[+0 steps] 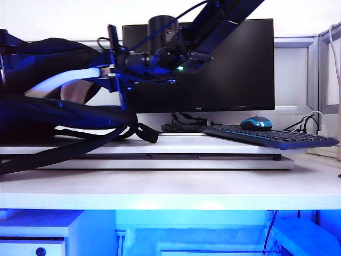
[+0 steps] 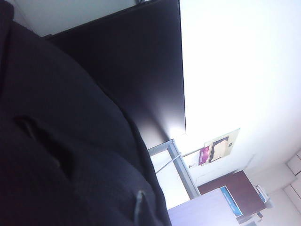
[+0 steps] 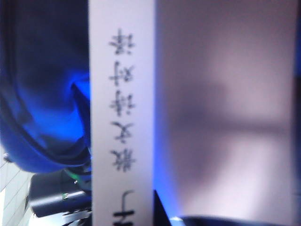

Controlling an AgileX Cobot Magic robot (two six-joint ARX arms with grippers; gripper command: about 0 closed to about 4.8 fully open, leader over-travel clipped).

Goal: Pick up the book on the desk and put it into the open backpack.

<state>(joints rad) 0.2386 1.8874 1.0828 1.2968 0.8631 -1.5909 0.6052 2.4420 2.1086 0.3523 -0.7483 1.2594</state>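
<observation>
At the backpack [image 1: 58, 114] mouth: right tool [image 1: 113, 72] grips the book [image 3: 188, 108], half inside.
Left tool: unseen, nearly closed, behind the backpack fabric.
Bench [image 1: 170, 186]: carries the backpack.

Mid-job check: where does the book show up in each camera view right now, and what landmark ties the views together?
Exterior view: the book slants down to the left at the backpack's mouth, upper left, held in the right claw.
Left wrist view: not in it; only black fabric, the monitor and the room.
Right wrist view: its spine and cover fill the frame.
Shared landmark: the backpack, whose blue lining shows beside the book.
</observation>
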